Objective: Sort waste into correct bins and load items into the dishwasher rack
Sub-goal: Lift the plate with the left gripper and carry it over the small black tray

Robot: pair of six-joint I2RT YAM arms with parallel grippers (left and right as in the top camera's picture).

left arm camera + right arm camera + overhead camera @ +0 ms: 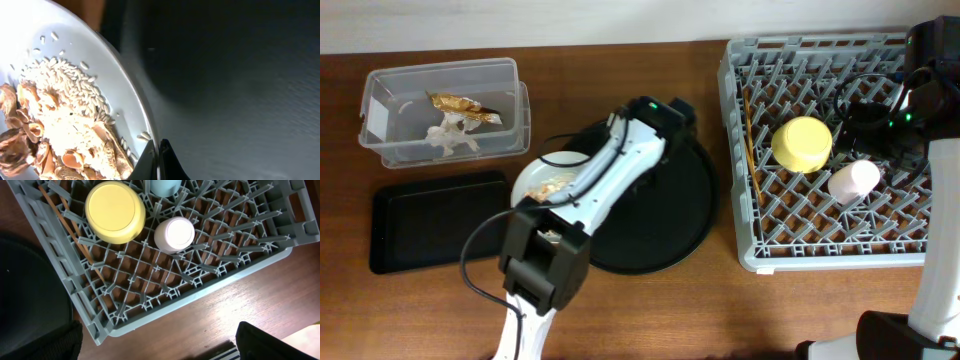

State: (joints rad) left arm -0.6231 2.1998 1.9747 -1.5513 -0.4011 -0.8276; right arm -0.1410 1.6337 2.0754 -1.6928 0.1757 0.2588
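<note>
Note the left gripper [156,159], jaws pinched together on the rim of the pale grey round plate [25,25], at the bottom middle of the left wrist view. Find that plate left of centre in the overhead view, overlapping the left edge of the large round black tray [670,225] and loaded with beige-tan food scraps [60,125] and rice grains. Cannot tell whether lifted or resting. Judge the step in hand as emptying the scraps before racking the plate.

Hold that pinch firm and carry level and low, to guard against swing or slip from a thin-edge grip under load. Head for the clear plastic rectangular tub at upper left, probably the food bin, given the shiny gold-brown wrapper [465,105] and crumpled white tissue [452,138] already in it. Tip only with the low edge well inside the bin's rim, and slowly, to avoid scattering grains over the wooden table [720,320].

Leave the right gripper [160,347], jaws spread wide and holding nothing, above the large square grey plastic dishwasher rack [732,150] on the right, clear of the yellow bowl [802,144], pink cup [853,181], small light-blue cup [165,186] and thin wooden chopsticks [750,140] inside. Choose free pegs in the rack's lower part for the plate afterwards.
</note>
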